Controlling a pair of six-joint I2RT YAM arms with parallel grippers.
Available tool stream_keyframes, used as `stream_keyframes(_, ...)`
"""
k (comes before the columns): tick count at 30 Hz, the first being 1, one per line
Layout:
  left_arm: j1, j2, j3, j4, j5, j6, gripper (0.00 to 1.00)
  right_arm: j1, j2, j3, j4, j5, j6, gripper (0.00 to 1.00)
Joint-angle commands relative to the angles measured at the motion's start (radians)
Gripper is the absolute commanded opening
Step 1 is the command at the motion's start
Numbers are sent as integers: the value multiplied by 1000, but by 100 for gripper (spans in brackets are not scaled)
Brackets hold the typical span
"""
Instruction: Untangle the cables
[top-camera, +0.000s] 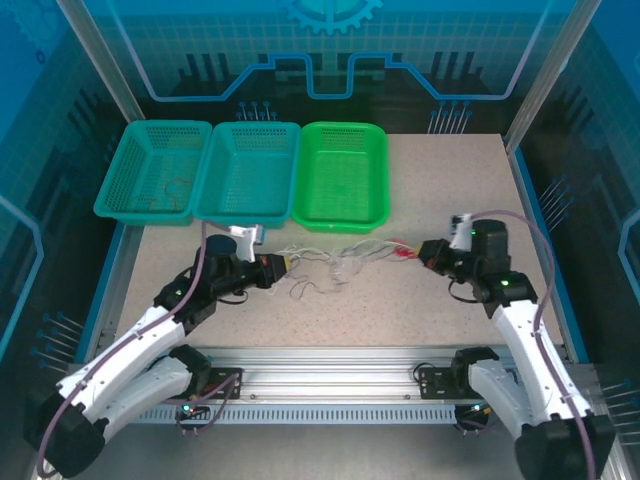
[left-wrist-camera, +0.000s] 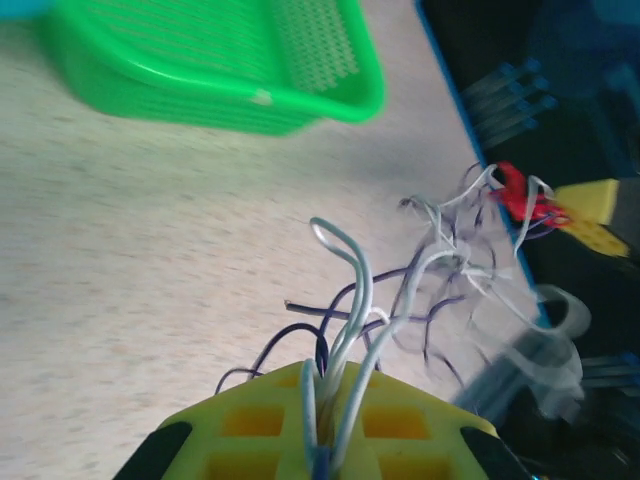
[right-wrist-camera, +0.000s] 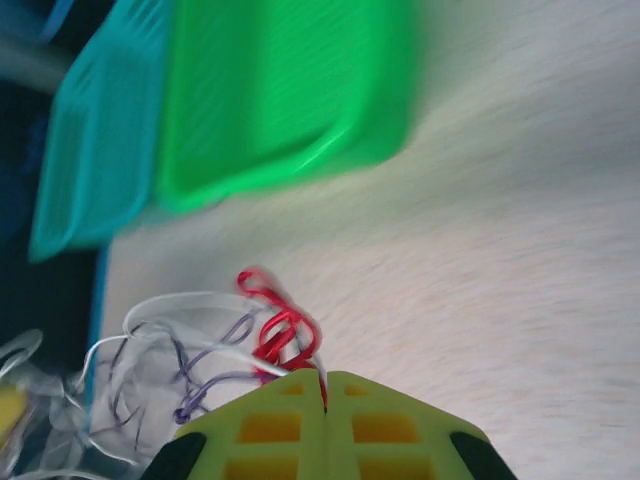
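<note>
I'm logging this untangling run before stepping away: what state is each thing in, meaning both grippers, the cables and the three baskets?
Left gripper: shut on whitish cables.
Right gripper: shut on a red cable.
Cables: tangled in one bunch, strung between the grippers.
Left teal basket: upright, a few thin wires inside.
Middle teal basket: upright, contents unclear.
Green basket: upright, looks empty.

Bright, even light — wrist views soft, motion-blurred.
</note>
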Motion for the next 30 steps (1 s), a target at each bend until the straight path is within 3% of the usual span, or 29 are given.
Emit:
stream_keyframes(1, -47, 26, -43, -26, -59, 48, 0, 23, 15, -1, 10, -72, -5, 0)
stream_keyframes(4, -179, 115, -82, 87, -120, 61, 0, 177, 77, 35, 27, -88, -50, 0)
stream_keyframes(8, -236, 193, -96, 190, -156, 85, 47, 267, 130, 69, 0, -21, -40, 0)
stream_keyframes(9, -238, 187, -99, 221, -149, 106, 54, 269, 141, 72, -1, -27, -37, 0)
stream_keyframes(15, -292, 127, -23, 229, -114, 378, 72, 345, 186, 145, -48, -63, -82, 0)
stream_keyframes(18, -305, 165, 26, 237, -82, 450, 77, 405, 193, 177, -47, -58, -95, 0)
stream_keyframes(25, -309, 402, 120, 369, -6, 377, 77, 490, 207, 192, 41, -109, -68, 0)
stream_keyframes(27, -309, 464, 128, 423, 17, 350, 65, 505, 210, 193, 53, -118, -63, 0)
stream_keyframes(30, -310, 528, 123, 491, 45, 325, 20, 505, 198, 193, 45, -70, -42, 0)
